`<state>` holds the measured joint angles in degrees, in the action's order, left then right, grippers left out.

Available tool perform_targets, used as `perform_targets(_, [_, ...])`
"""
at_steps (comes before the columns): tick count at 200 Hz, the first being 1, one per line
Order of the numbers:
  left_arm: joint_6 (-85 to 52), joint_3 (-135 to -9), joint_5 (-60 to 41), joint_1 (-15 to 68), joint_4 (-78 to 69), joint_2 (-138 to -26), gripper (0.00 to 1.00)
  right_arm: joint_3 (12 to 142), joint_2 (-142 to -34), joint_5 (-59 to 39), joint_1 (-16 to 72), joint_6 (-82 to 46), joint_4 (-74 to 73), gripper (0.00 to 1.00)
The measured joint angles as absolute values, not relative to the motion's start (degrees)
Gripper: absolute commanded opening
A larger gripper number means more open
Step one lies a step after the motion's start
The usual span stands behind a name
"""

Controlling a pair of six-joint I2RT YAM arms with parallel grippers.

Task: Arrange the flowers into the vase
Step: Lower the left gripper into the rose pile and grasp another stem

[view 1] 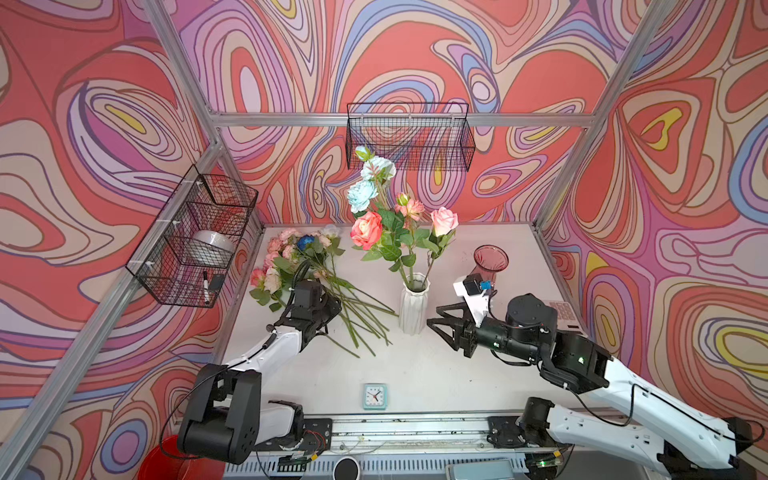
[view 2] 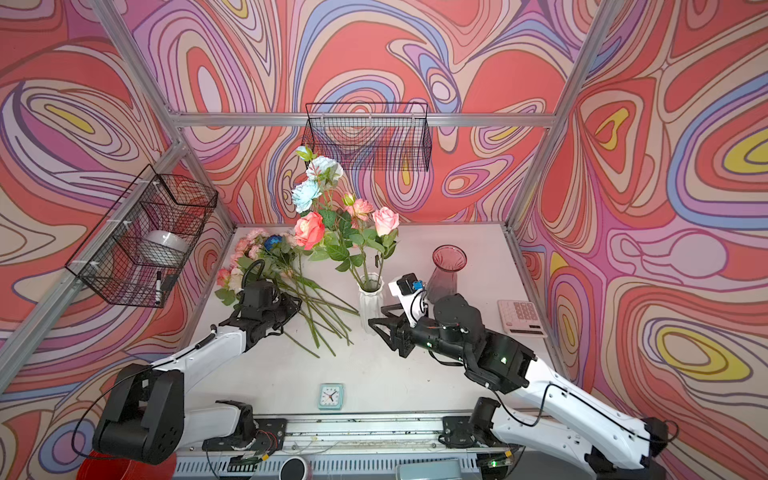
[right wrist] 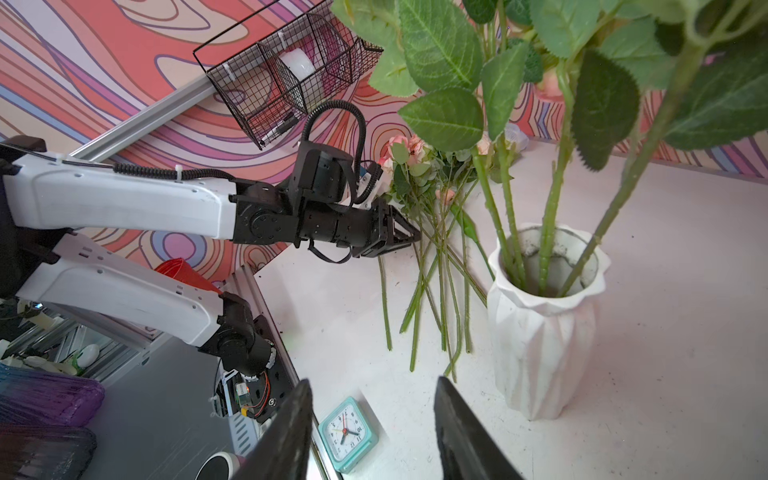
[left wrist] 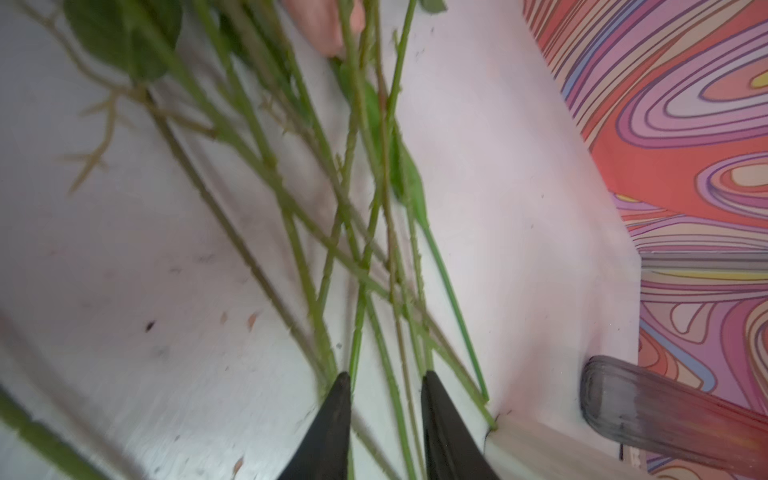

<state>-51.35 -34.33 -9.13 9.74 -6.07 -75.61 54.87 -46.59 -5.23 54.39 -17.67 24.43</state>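
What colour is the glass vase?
The glass vase is translucent dusky pink, clearest in a top view.

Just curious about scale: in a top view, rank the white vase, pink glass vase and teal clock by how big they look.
1. white vase
2. pink glass vase, though its base is hidden behind the right arm, so these two are close
3. teal clock, clearly smallest

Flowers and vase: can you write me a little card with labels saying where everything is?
Vase: white, upright on the table
Flowers in vase: several, standing up
Loose flowers: a pile lying flat, left of the vase
Left gripper: fingers either side of the pile's stems; grip unclear
Right gripper: open, empty, beside the vase
Clock: near the table's front edge
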Motion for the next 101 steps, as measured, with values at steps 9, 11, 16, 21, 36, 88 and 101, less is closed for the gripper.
perform_targets(9, [-51.4,-36.3,-8.6,9.7,-6.5,-77.1,0.21,54.7,-46.2,-5.0,54.4,-17.7,24.5,0.48])
perform_targets(11, [-51.4,-36.7,-8.5,9.7,-6.5,-77.4,0.21,54.6,-46.1,-4.9,54.4,-17.7,24.6,0.48])
perform_targets(16, [-51.5,-37.9,-8.0,9.7,-6.3,-78.2,0.22,54.6,-45.9,-4.7,54.4,-17.7,24.7,0.48])
perform_targets(21, [-51.6,-38.9,-7.6,9.7,-6.2,-79.2,0.23,54.5,-45.6,-4.5,54.4,-17.7,24.8,0.48])
perform_targets(36, [-52.1,-41.2,-6.5,9.7,-5.6,-81.3,0.26,54.3,-45.0,-4.1,54.4,-17.7,24.9,0.48])
perform_targets(88, [-54.0,-41.2,-5.0,9.7,-3.0,-86.2,0.27,54.1,-44.6,-3.7,54.4,-17.7,25.1,0.48])
perform_targets(101, [-54.3,-40.5,-4.8,9.7,-2.5,-86.6,0.26,54.0,-44.6,-3.6,54.4,-17.7,25.2,0.48])
